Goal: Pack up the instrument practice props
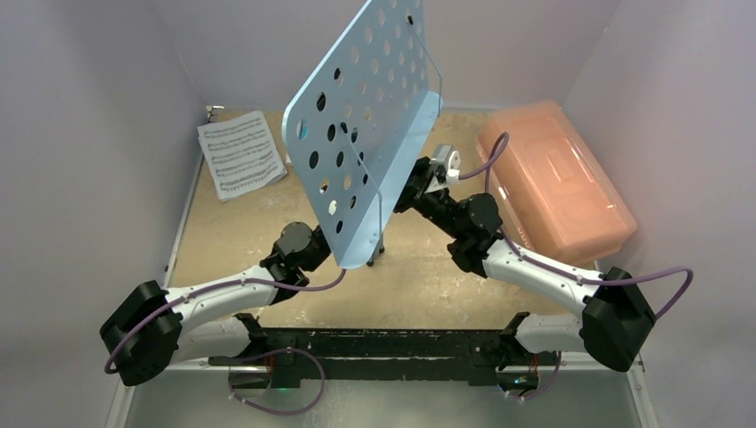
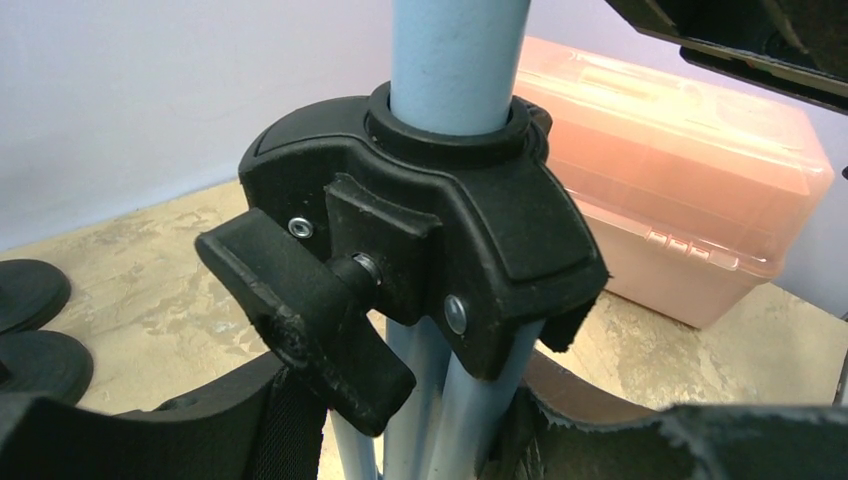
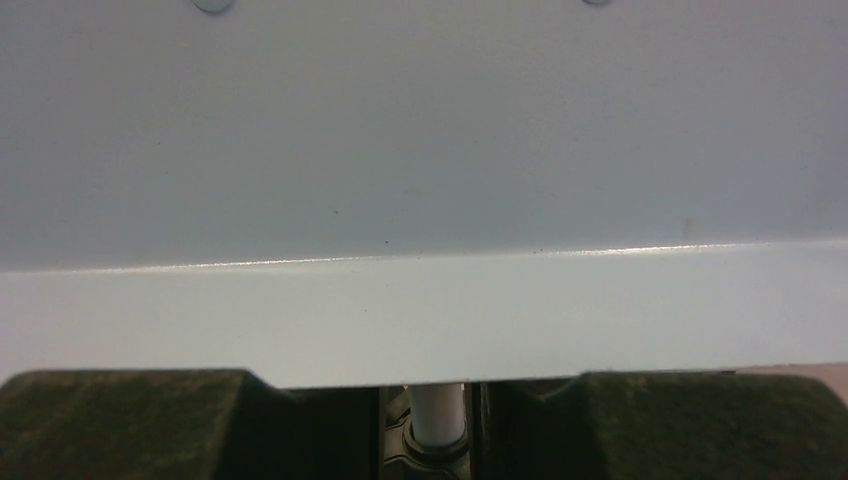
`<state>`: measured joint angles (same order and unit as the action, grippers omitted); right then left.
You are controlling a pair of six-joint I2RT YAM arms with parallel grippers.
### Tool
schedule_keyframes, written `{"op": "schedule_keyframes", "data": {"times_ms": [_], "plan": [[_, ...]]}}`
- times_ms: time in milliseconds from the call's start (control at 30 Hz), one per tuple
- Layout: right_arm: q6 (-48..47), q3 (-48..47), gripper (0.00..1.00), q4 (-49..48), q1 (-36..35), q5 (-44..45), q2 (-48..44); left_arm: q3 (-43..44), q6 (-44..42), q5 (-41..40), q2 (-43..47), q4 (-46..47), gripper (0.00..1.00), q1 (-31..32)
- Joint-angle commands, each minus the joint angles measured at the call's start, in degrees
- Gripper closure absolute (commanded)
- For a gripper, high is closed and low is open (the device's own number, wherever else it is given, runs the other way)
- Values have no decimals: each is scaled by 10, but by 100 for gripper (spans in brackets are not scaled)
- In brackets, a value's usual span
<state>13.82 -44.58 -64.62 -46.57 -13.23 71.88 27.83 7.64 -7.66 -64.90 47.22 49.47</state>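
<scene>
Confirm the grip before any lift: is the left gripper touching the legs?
Touching. The left wrist view shows the fingers of the left gripper pressed against both sides of the folded legs, just below the black hub.

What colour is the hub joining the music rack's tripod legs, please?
The hub is black, clearest in the left wrist view.
</scene>
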Motion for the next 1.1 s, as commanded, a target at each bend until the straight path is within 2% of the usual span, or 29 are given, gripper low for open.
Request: {"op": "schedule_keyframes", "data": {"times_ms": [0, 167, 367, 500, 633, 733, 900, 1067], "plan": [[-15, -15, 78, 44, -1, -29, -4, -7, -13, 15, 16, 25, 100, -11], [-26, -21, 66, 72, -1, -76, 4, 4, -10, 55, 28, 0, 100, -11], [-22, -28, 66, 83, -1, -89, 13, 40, 0, 121, 58, -63, 100, -12], [-18, -29, 77, 83, 0, -84, 10, 52, 7, 138, 74, -87, 100, -12], [-16, -30, 88, 83, -1, -69, -1, 80, 15, 133, 85, -152, 100, -12], [-9, -28, 100, 82, -1, -38, -14, 110, 23, 116, 91, -209, 100, -12], [25, -43, 100, 106, -1, 26, -26, 163, 35, 113, 103, -303, 100, -12], [46, -71, 100, 143, -1, 46, -12, 226, 56, 91, 112, -399, 100, -13]]}}
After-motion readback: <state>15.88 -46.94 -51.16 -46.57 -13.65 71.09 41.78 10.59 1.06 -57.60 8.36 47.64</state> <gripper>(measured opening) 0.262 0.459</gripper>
